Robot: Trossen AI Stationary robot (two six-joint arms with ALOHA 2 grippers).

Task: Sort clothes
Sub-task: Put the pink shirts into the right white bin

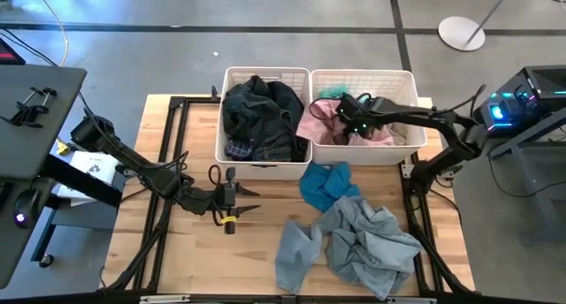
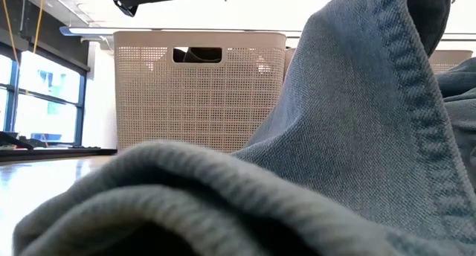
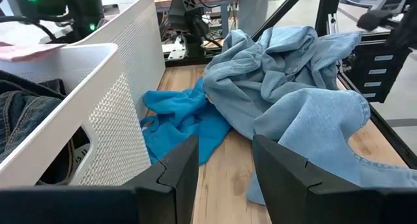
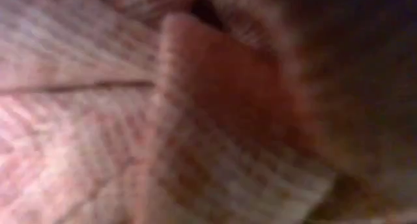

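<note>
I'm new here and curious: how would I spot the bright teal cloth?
Find the two white baskets at the table's far side. Just in front of where they meet lies the teal garment, touching the pale denim heap. It is smaller and far more vivid than that denim.

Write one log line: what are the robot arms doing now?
right gripper: shut, in right basket on pink garment | left gripper: open, empty, over table

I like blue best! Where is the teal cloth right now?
In the high view, the teal cloth lies on the table, just before the right basket, touching the pale denim garment.
</note>
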